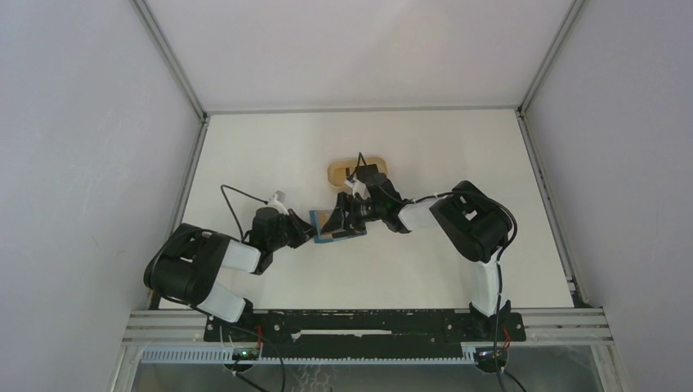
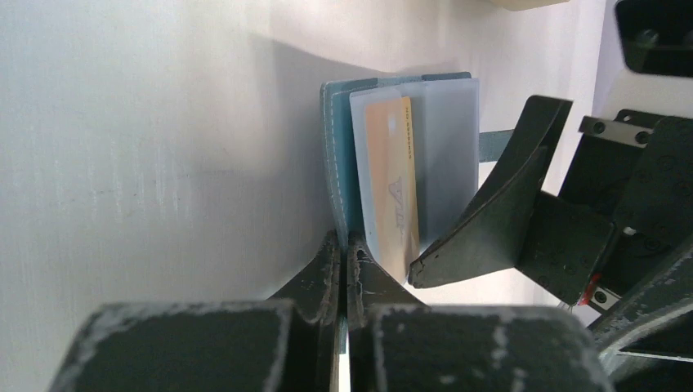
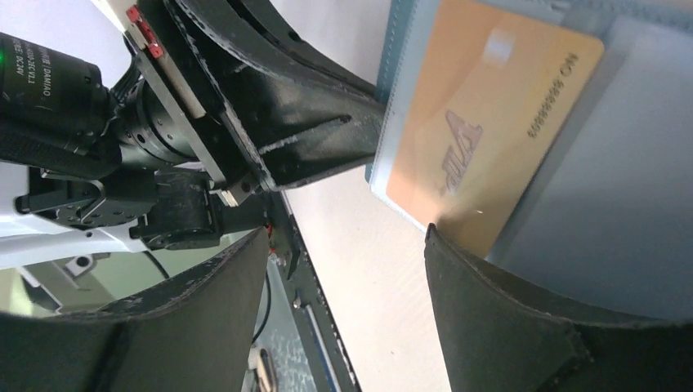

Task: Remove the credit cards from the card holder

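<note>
Card holder (image 1: pixel 337 224) lies open mid-table (image 1: pixel 409 147), left gripper (image 2: pixel 343 257) pinched tight on its teal edge. Right gripper (image 3: pixel 347 237) spread wide, gripping nothing, one fingertip (image 3: pixel 458 261) touching the orange credit card (image 3: pixel 482 131) in the clear sleeve (image 3: pixel 605 180).

One table (image 1: pixel 270 155). Two arms on it: left arm (image 1: pixel 192 265), right arm (image 1: pixel 470 220). Two grippers, one per arm: left gripper (image 2: pixel 343 249) and right gripper (image 3: pixel 346 237). One blue holder (image 2: pixel 339 163). One card (image 2: pixel 391 184) showing, an orange one. There are clear sleeves inside the holder, how many I can't tell. And one tan tray (image 1: pixel 337 171) at the back.
</note>
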`<move>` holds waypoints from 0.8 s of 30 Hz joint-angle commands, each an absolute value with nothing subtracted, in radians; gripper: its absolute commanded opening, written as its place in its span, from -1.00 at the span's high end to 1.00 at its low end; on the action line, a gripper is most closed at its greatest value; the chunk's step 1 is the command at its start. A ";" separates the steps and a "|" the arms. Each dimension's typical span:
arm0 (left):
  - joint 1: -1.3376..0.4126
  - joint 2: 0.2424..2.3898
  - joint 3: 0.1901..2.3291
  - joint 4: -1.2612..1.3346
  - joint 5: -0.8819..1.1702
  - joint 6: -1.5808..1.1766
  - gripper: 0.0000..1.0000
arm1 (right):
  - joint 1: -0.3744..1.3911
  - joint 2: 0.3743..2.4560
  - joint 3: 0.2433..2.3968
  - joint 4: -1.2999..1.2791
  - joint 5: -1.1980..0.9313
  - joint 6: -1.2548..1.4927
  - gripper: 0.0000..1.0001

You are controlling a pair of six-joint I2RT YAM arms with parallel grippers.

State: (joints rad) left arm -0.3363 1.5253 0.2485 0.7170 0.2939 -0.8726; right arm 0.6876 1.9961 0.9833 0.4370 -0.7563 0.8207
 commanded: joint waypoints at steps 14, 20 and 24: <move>-0.341 1.565 0.226 0.562 0.232 -0.839 1.00 | 0.598 1.976 1.013 0.390 -0.667 0.740 -0.60; -0.341 1.570 0.230 0.560 0.233 -0.841 1.00 | 0.604 2.010 1.028 0.367 -0.670 0.742 -0.60; -0.342 1.579 0.236 0.555 0.234 -0.839 1.00 | 0.621 2.014 1.027 0.361 -0.676 0.750 -0.61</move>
